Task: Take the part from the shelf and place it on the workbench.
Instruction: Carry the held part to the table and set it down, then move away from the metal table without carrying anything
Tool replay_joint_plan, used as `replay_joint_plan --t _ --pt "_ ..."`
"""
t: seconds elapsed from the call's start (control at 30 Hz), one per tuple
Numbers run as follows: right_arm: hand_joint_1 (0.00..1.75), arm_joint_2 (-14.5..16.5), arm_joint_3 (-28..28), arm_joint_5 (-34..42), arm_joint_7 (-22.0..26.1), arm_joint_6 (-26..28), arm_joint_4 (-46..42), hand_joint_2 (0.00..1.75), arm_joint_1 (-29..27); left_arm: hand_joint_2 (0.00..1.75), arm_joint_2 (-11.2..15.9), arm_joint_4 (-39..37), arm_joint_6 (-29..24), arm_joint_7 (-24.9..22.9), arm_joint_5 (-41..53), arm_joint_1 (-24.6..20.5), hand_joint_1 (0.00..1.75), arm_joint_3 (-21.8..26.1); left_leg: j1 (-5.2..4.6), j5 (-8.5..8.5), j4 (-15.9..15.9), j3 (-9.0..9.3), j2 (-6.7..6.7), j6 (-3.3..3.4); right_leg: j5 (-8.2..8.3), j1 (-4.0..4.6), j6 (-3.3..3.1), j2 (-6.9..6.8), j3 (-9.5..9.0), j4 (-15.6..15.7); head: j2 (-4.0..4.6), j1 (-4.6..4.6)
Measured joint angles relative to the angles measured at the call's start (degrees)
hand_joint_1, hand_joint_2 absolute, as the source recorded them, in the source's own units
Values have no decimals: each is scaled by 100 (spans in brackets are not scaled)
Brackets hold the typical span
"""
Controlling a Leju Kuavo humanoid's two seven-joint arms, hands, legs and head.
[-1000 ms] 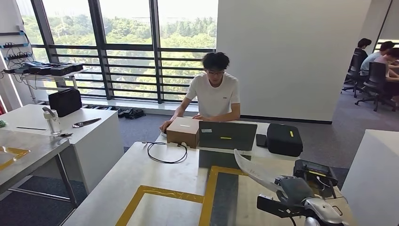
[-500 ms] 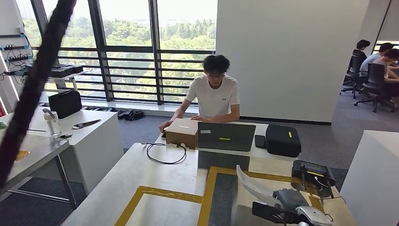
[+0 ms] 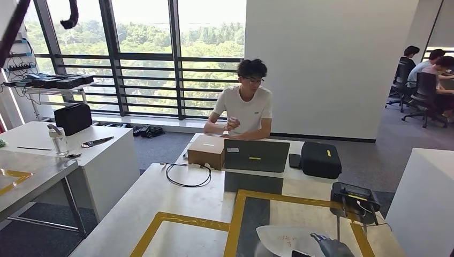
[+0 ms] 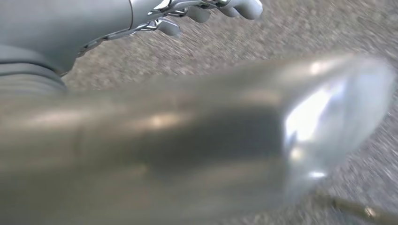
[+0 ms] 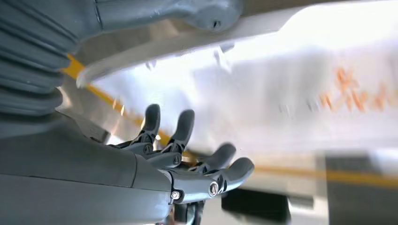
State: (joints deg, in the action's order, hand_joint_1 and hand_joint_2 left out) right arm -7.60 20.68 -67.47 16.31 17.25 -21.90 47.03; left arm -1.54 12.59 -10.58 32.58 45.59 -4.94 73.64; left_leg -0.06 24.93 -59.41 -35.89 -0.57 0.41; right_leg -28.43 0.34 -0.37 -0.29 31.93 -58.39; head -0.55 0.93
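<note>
Right hand (image 5: 155, 154) is open by the white part (image 3: 284, 238), fingers (image 5: 183, 126) spread, low over the yellow-taped tabletop (image 3: 187, 203). Left hand (image 4: 141, 18) over grey floor, fingers' state unclear. Beyond: laptop (image 3: 256, 155), cardboard box (image 3: 207, 150), seated person (image 3: 245, 107).

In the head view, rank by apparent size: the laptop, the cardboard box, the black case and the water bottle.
1. laptop
2. black case and cardboard box: they look alike, unranked
3. water bottle, smallest

All stand at differing distances, so this is apparent size only.
</note>
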Motion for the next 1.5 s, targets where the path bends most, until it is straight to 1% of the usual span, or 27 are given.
replay_joint_plan --t 0.13,0.27,0.33,0.4,0.47,0.5,0.53,0.57,0.63,0.67,0.7,0.73,0.83,0.87,0.9,0.97,1.0,1.03,1.07,1.1,1.17,1.2,1.23,1.33,1.37,1.4,1.5 --pt "0 19 -41 -164 38 498 -731 0 -69 175 -18 0 -400 -249 20 -3 0 0 -32 14 -14 -1 0 21 1 -19 32 3 -2 6 0 -1" --pt "0 -119 -45 -285 -231 376 -2385 0 -439 175 -41 0 -607 -391 14 5 0 0 -47 20 -7 4 -9 68 -8 -48 79 -2 -10 12 0 -1" --pt "0 -252 -54 -289 -290 330 -3104 0 -575 175 -52 0 -647 -424 8 7 0 2 -23 -19 54 33 -1 110 -77 -57 117 3 2 -54 0 1" --pt "0 -408 -62 -276 -285 382 -3675 0 -718 175 -64 1 -683 -462 2 4 0 8 4 -48 108 57 13 145 -375 -66 157 19 187 -494 0 5" --pt "0 -573 -66 -257 -279 478 -4157 0 -881 175 -78 -1 -716 -497 -10 4 0 24 7 -50 111 54 19 153 -760 -86 195 27 552 -1280 0 9" --pt "0 -645 -67 -250 -283 517 -4352 0 -958 175 -86 -3 -729 -509 -22 8 0 34 9 -49 107 52 22 153 -855 -100 212 27 700 -1589 0 11" --pt "0 -704 -69 -242 -292 536 -4506 0 -1036 175 -96 -4 -740 -517 -33 11 0 44 14 -50 101 48 25 148 -823 -116 230 27 756 -1695 0 13" --pt "0 -765 -76 -233 -299 545 -4681 0 -1111 175 -105 -5 -745 -521 -44 12 0 52 25 -51 87 40 26 136 -677 -136 249 25 694 -1562 0 14" --pt "0 -886 -100 -217 -313 554 -5051 0 -1220 175 -121 -5 -752 -523 -58 11 0 64 50 -49 36 9 26 83 -292 -186 294 23 307 -790 0 16" --pt "0 -933 -113 -214 -324 564 -5208 0 -1249 175 -124 -3 -756 -523 -60 9 0 72 58 -50 10 -7 17 40 -149 -187 291 41 130 -459 0 17" --pt "0 -971 -126 -218 -346 586 -5321 0 -1277 175 -124 1 -759 -522 -61 8 0 78 59 -51 -12 -19 8 -7 -87 -184 265 60 22 -239 0 18" --pt "0 -1003 -141 -232 -378 625 -5431 0 -1319 175 -124 3 -763 -521 -58 6 0 82 56 -61 -25 -30 0 -57 -82 -170 218 81 -3 -158 0 19" --pt "0 -1114 -225 -294 -489 766 -5878 0 -1589 175 -128 4 -776 -517 -34 19 0 86 69 -88 -40 -85 -19 -183 -22 -151 43 88 74 -157 0 16" --pt "0 -1160 -283 -319 -519 810 -6077 0 -1736 175 -129 4 -783 -520 -11 29 0 86 78 7 -130 -138 -11 -207 14 -151 -6 73 98 -147 0 14" --pt "0 -1214 -362 -354 -544 863 -6293 0 -1911 175 -130 3 -795 -528 20 37 0 86 86 188 -330 -220 1 -219 49 -147 -52 54 126 -136 0 9" --pt "0 -1313 -564 -442 -565 1002 -6733 0 -2346 175 -131 3 -820 -557 83 53 0 85 84 700 -1041 -447 29 -227 107 -120 -105 18 197 -134 0 2" --pt "0 -1348 -667 -493 -565 1063 -6927 0 -2567 175 -129 4 -830 -570 104 64 0 86 81 889 -1391 -530 31 -226 137 -100 -120 3 241 -135 0 -1" --pt "0 -1372 -764 -553 -567 1106 -7098 0 -2768 175 -128 4 -835 -580 120 75 0 86 75 985 -1605 -543 31 -216 169 -79 -129 -7 288 -137 0 -3" --pt "0 -1391 -850 -626 -573 1129 -7246 0 -2929 175 -128 4 -838 -585 134 84 0 86 67 978 -1611 -456 30 -194 204 -59 -136 -11 336 -138 0 -4" --pt "0 -1406 -924 -700 -589 1135 -7372 0 -3051 175 -128 5 -837 -586 143 88 0 86 54 886 -1380 -255 29 -159 240 -42 -135 -6 382 -139 0 -5" --pt "0 -1445 -1071 -832 -651 1136 -7615 0 -3253 175 -121 13 -815 -591 165 76 0 85 7 702 -572 332 27 -64 311 -20 -114 6 451 -142 -1 -6" --pt "0 -1467 -1145 -879 -688 1138 -7726 0 -3348 175 -116 17 -791 -593 172 69 0 85 -18 635 -255 548 29 -35 342 -18 -92 6 466 -141 0 -5" --pt "0 -1493 -1225 -938 -729 1147 -7843 0 -3458 175 -112 22 -754 -591 174 62 0 85 -46 613 -55 667 29 -11 371 -22 -61 1 469 -139 0 -7" --pt "0 -1569 -1493 -1091 -838 1181 -8136 0 -3802 175 -98 24 -593 -527 174 57 0 85 -79 511 68 620 37 67 443 -47 51 -10 485 -120 0 -10" --pt "0 -1607 -1592 -1080 -855 1171 -8213 0 -3907 175 -96 23 -533 -484 183 51 0 84 -70 455 93 594 45 107 383 -53 83 1 517 -161 0 -8" --pt "0 -1664 -1727 -1006 -843 1138 -8297 0 -4012 175 -97 22 -474 -430 198 40 0 83 -57 389 118 555 54 149 212 -56 114 15 586 -315 0 -7" --pt "0 -1897 -2227 -559 -621 912 -8499 0 -4260 175 -116 15 -346 -302 235 16 0 74 -44 227 119 370 70 212 -536 -78 195 37 888 -1287 0 1"
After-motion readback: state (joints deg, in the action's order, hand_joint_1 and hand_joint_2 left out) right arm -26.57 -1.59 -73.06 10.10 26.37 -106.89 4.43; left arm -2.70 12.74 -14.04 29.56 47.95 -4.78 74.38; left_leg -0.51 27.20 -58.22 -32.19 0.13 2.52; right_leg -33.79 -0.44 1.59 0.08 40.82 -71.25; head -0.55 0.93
